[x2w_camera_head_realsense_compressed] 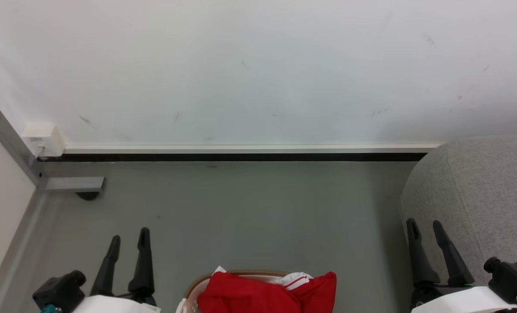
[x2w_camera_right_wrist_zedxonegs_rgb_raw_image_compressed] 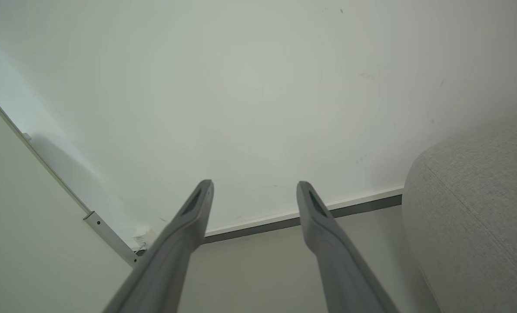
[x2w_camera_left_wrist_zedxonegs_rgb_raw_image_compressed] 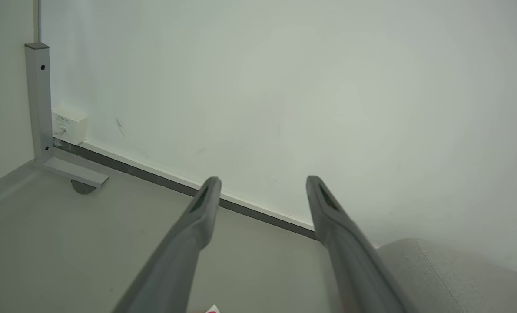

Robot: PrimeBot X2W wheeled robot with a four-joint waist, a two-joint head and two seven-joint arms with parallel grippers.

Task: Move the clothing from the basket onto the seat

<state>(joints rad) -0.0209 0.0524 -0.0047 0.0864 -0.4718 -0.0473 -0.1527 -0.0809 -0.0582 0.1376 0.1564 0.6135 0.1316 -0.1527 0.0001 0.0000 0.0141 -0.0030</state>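
Okay, red garment (x2w_camera_head_realsense_compressed: pixel 267 293) sits heaped in the basket (x2w_camera_head_realsense_compressed: pixel 192 288), untouched. Left gripper (x2w_camera_head_realsense_compressed: pixel 130 234) hangs left of the basket, right gripper (x2w_camera_head_realsense_compressed: pixel 424 222) right of it, jaws of both apart, empty. Grey seat (x2w_camera_head_realsense_compressed: pixel 480 191) is also right of the basket. Best bet: drop onto the heap's top and pinch deep.

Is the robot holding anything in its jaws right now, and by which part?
Nothing is held. The left gripper and right gripper both stand open with empty jaws; the clothing lies in the basket, untouched.

clothing (x2w_camera_head_realsense_compressed: pixel 267 298) in basket (x2w_camera_head_realsense_compressed: pixel 192 287) | seat (x2w_camera_head_realsense_compressed: pixel 480 191) right of basket | wall (x2w_camera_head_realsense_compressed: pixel 258 65) behind
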